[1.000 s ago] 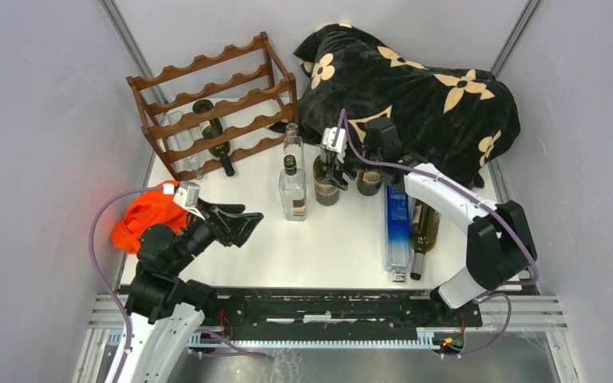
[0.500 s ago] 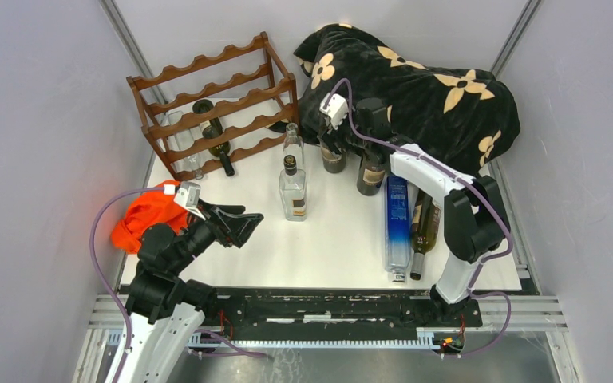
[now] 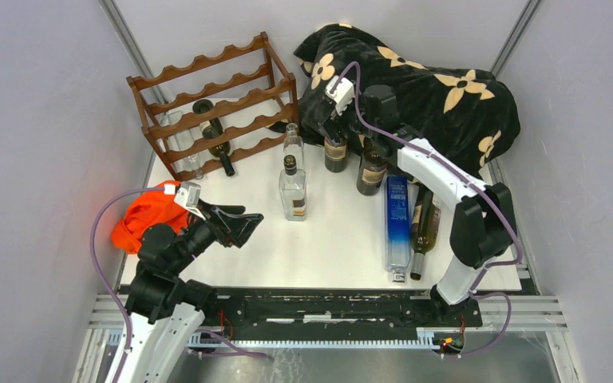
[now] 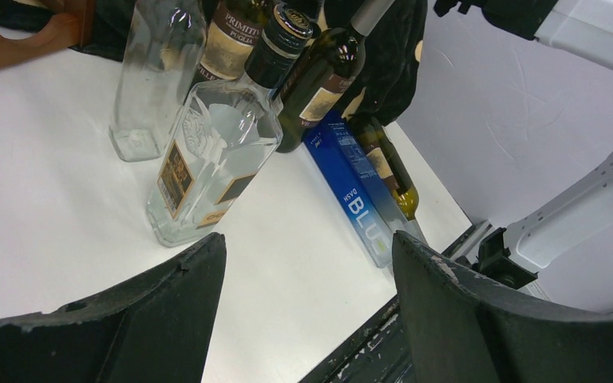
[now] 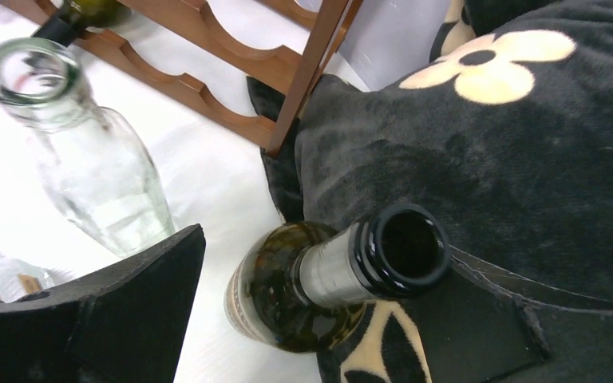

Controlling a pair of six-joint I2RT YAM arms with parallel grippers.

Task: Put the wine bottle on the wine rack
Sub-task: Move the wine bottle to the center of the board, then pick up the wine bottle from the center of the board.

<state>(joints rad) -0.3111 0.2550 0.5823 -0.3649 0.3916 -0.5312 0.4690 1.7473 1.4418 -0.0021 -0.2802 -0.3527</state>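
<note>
A dark wine bottle (image 3: 336, 152) stands upright at the edge of the black flowered blanket, right of the wine rack (image 3: 215, 108). My right gripper (image 3: 334, 130) hovers over its neck. In the right wrist view the bottle's open mouth (image 5: 403, 247) sits between the spread fingers of the right gripper (image 5: 311, 299), close to the right finger, with a wide gap on the left. The rack's corner post (image 5: 311, 72) is just beyond. One dark bottle (image 3: 214, 136) lies in the rack. My left gripper (image 3: 247, 223) hangs open and empty over the table's left front.
A second dark bottle (image 3: 371, 167) stands beside the first. Two clear bottles (image 3: 293, 144) (image 3: 293, 190) stand mid-table. A blue bottle (image 3: 397, 219) and a green one (image 3: 423, 227) lie at the right. An orange cloth (image 3: 145, 215) lies left; the blanket (image 3: 431, 96) fills the back right.
The right gripper carried the dark bottle back toward the blanket, where it now stands upright, and its jaws have spread open. The left arm has not moved.
</note>
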